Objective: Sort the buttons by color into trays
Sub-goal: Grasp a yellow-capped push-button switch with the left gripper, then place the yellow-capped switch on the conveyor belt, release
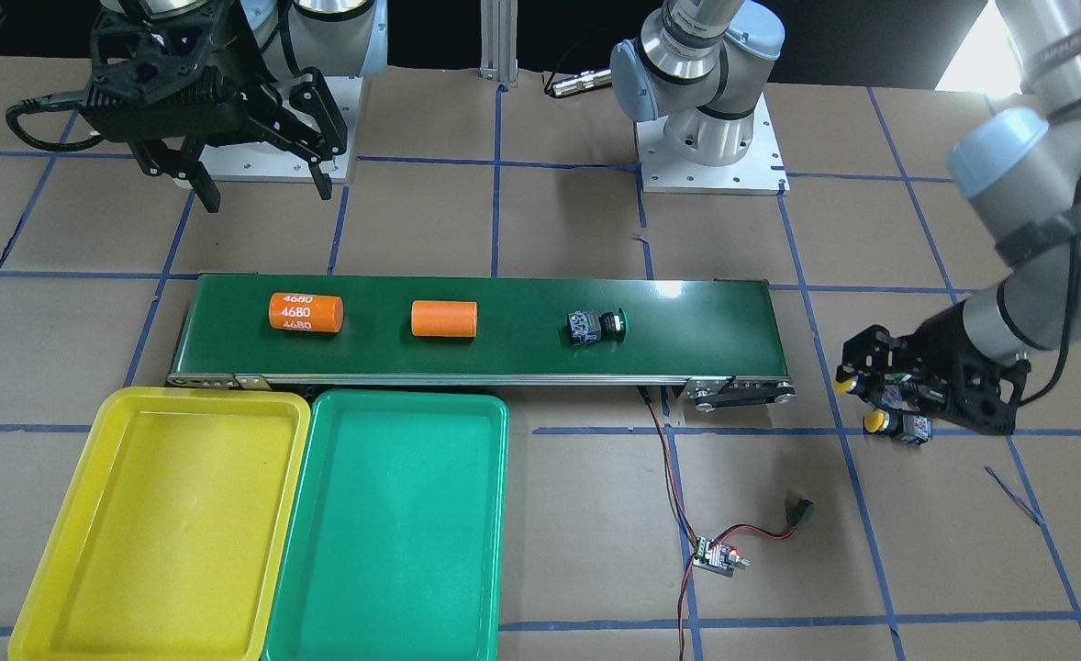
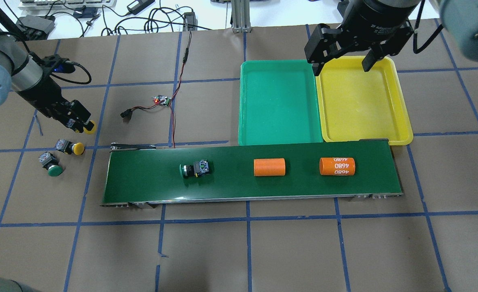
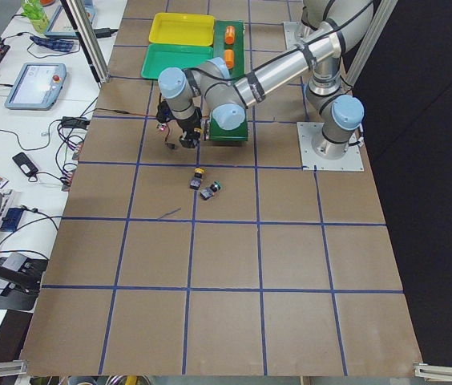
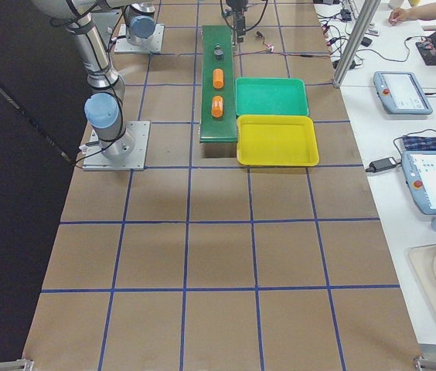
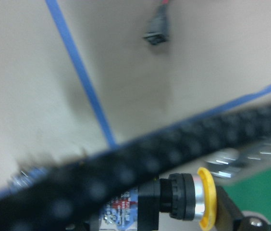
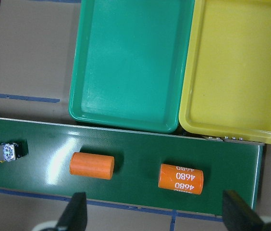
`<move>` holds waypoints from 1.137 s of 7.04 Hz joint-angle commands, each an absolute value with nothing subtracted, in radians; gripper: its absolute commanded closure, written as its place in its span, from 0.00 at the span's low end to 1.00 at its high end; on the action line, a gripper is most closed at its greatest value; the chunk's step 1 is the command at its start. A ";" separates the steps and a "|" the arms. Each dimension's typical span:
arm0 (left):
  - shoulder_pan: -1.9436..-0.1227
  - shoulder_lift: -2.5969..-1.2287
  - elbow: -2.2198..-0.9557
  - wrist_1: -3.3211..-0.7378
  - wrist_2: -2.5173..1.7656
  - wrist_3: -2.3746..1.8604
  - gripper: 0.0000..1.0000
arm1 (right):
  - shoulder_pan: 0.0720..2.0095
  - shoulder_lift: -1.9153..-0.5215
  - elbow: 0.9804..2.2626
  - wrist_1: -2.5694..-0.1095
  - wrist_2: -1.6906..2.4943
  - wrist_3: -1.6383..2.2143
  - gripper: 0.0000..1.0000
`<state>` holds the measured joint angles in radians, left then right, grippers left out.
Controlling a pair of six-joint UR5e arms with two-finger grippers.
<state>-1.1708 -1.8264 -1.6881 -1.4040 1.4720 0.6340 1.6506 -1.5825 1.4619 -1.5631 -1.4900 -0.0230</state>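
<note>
My left gripper (image 2: pixel 79 124) is shut on a yellow-capped button (image 2: pixel 89 128), well above the table off the belt's left end; the left wrist view shows the button (image 5: pixel 188 199) between the fingers. A second yellow button (image 2: pixel 72 147) and a green button (image 2: pixel 50 164) lie on the table beside it. Another green button (image 2: pixel 194 169) lies on its side on the conveyor belt (image 2: pixel 231 190). The yellow tray (image 2: pixel 360 101) and the teal green tray (image 2: pixel 277 101) sit side by side beyond the belt, both with nothing in them. My right gripper (image 2: pixel 340 63) is open and holds nothing, above the seam between the trays.
Two orange cylinders lie on the belt, a plain one (image 2: pixel 269 167) and one marked 4680 (image 2: pixel 337 166). A small controller board (image 2: pixel 162 100) with red and black wires lies on the table beyond the belt's left end. Blue tape lines cross the brown table.
</note>
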 commanded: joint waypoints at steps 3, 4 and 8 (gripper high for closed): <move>-1.357 -1.631 -1.922 -1.386 1.459 0.208 0.89 | 1.651 -1.582 1.462 -1.563 -1.491 -0.023 0.00; -1.414 -1.623 -1.965 -1.332 1.482 0.110 0.89 | 1.651 -1.582 1.462 -1.565 -1.490 -0.023 0.00; -1.471 -1.658 -2.123 -1.046 1.522 -0.051 0.00 | 1.652 -1.582 1.462 -1.565 -1.489 -0.023 0.00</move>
<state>-1.4674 -1.6498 -2.1076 -1.0895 1.5181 -0.0267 1.6520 -1.5827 1.4619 -1.5646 -1.4895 -0.0230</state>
